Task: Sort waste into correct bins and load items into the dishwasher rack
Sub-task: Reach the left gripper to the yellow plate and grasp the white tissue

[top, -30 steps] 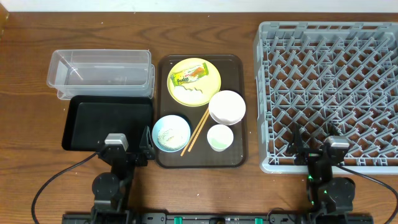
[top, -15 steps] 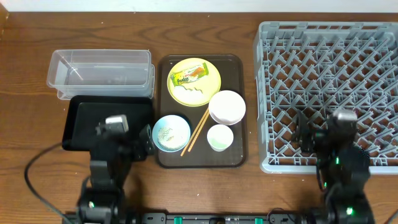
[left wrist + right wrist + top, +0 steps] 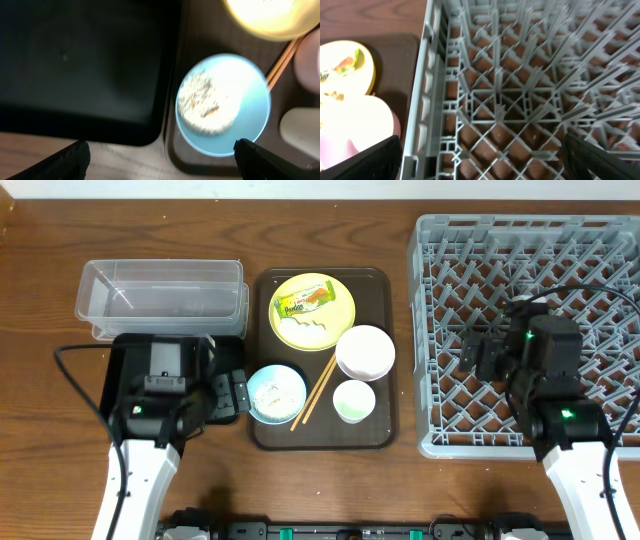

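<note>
The yellow plate [image 3: 312, 312] holds the green-and-yellow wrapper [image 3: 302, 301] and some white crumbs [image 3: 318, 328]. The white bowl [image 3: 365, 352], small white cup [image 3: 354, 401], chopsticks [image 3: 315, 388] and light blue bowl [image 3: 276, 393] share the brown tray. The blue bowl [image 3: 222, 105] holds rice-like crumbs [image 3: 205, 102]. My left gripper [image 3: 232, 395] is open and empty over the black tray [image 3: 225, 352], just left of the blue bowl. My right gripper [image 3: 478, 360] is open and empty above the grey rack [image 3: 560, 270], near its left wall [image 3: 427, 75]. The clear tub [image 3: 160, 298] stands behind the black tray.
The dishes sit on the dark brown serving tray [image 3: 385, 300], between the bins and the rack. The rack's upright pegs [image 3: 520, 75] stand right under my right gripper. Bare wooden table lies along the front edge and to the far left.
Only the right gripper has reached forward. The left has stayed over the black tray beside the blue bowl, the right has moved further over the rack's left part.
</note>
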You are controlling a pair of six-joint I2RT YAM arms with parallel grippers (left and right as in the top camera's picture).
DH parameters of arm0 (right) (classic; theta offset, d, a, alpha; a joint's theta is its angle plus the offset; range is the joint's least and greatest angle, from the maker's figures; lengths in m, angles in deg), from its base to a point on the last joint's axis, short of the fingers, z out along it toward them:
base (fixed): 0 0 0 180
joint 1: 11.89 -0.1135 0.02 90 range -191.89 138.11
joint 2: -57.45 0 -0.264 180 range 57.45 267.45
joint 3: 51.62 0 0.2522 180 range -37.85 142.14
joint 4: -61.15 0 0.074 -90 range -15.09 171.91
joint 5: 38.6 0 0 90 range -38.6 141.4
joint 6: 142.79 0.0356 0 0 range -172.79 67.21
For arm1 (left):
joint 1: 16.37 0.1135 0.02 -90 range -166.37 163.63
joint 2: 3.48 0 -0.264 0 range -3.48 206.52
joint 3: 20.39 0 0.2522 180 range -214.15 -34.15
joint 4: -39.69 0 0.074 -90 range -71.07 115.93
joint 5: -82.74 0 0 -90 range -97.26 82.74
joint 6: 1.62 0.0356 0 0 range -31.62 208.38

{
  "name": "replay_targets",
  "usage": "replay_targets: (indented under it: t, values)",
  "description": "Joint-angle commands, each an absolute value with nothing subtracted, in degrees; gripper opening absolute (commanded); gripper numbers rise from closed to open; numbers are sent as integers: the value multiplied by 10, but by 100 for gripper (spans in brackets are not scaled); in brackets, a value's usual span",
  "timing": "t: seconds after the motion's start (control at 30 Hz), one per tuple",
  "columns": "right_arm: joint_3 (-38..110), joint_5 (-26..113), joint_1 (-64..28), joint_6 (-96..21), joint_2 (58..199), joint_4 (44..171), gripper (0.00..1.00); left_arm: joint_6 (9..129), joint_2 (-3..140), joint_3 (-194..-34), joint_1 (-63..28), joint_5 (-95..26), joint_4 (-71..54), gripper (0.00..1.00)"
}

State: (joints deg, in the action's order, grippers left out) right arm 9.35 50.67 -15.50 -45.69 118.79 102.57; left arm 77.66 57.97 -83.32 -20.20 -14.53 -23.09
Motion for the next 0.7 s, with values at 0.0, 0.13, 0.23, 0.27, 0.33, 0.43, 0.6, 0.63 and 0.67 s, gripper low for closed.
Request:
replay_targets:
  t: [0.0,0.13,0.23,0.27,0.33,0.43,0.6,0.63,0.67]
  values:
    - [107,468,-161,-466,1191,1028,99,771,594,-844,-199,-152,-237,94]
    - [107,466,-161,-466,1191,1027,99,771,597,-844,-199,-158,-226,94]
    - [107,466,-161,-464,1191,1028,99,771,597,-844,-199,-158,-182,94]
    - [107,466,-161,-464,1191,1027,99,771,597,-844,-199,-158,-165,94]
    - [107,466,-160,-464,1191,1026,99,771,599,-844,-199,-158,-134,94]
    - [107,466,-161,-464,1191,1022,99,772,610,-845,-206,-158,-90,93]
    - [107,466,-161,-464,1191,1019,99,781,653,-873,-219,-157,-38,91]
    - [107,466,-160,-464,1191,1019,99,783,667,-887,-221,-156,-34,90]
    - [107,466,-161,-464,1191,1019,99,783,684,-904,-223,-156,-33,90]
